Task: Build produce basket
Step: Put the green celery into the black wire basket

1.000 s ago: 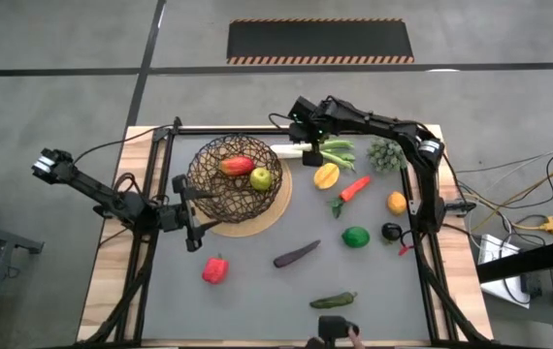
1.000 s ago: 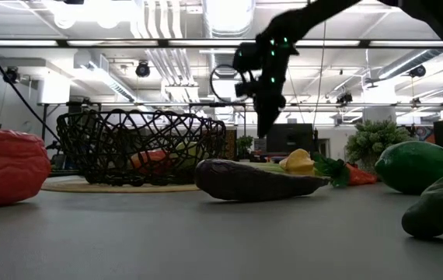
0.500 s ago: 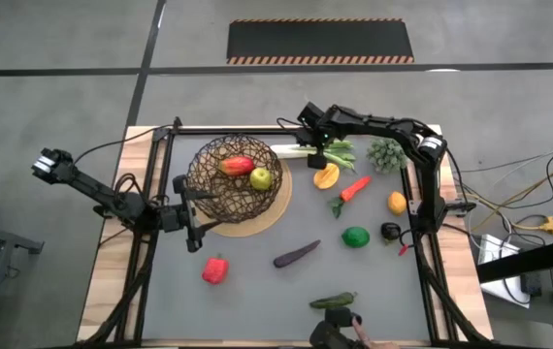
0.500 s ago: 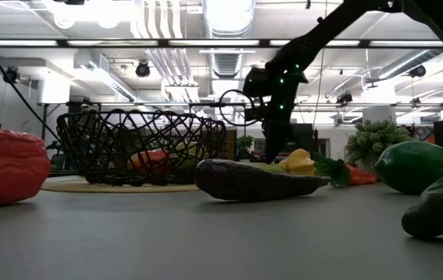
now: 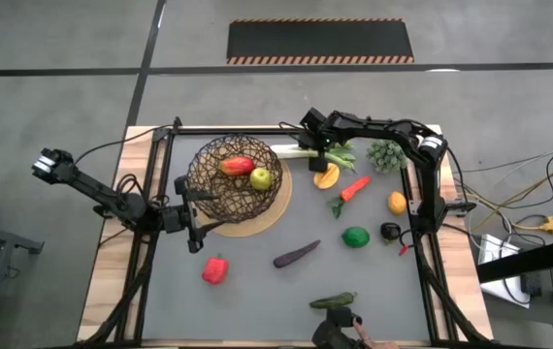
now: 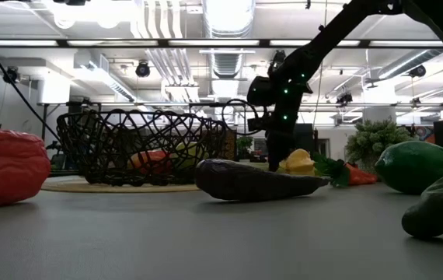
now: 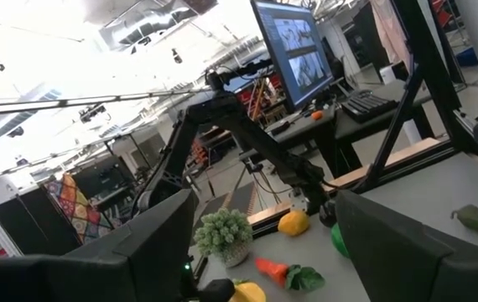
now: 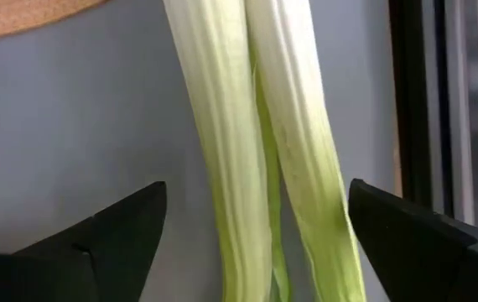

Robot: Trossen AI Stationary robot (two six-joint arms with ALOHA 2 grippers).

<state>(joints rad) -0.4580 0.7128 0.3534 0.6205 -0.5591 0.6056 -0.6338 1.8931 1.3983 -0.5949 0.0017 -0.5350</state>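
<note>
The dark wire basket (image 5: 233,179) stands on its tan base disc at the table's far left. It holds a red-yellow mango (image 5: 237,165) and a green apple (image 5: 261,178). The white-green leek (image 5: 306,151) lies flat on the table just right of the basket. My right gripper (image 8: 256,243) is open and points steeply down over the leek's pale stalk (image 8: 256,151), one finger on each side, touching nothing. In the low view it (image 6: 272,152) hangs just above the table behind the eggplant (image 6: 256,180). My left gripper (image 5: 191,208) waits open at the basket's near left side.
Loose on the mat are a yellow fruit (image 5: 326,175), carrot (image 5: 354,188), orange fruit (image 5: 397,203), lime (image 5: 355,236), eggplant (image 5: 297,254), red pepper (image 5: 215,269) and cucumber (image 5: 333,301). A spiky plant (image 5: 385,153) stands at the far right. A hand (image 5: 358,328) shows at the near edge.
My right gripper has come down from well above the table to just over the leek, drifting slightly toward the table's right. Nothing on the table has moved.
</note>
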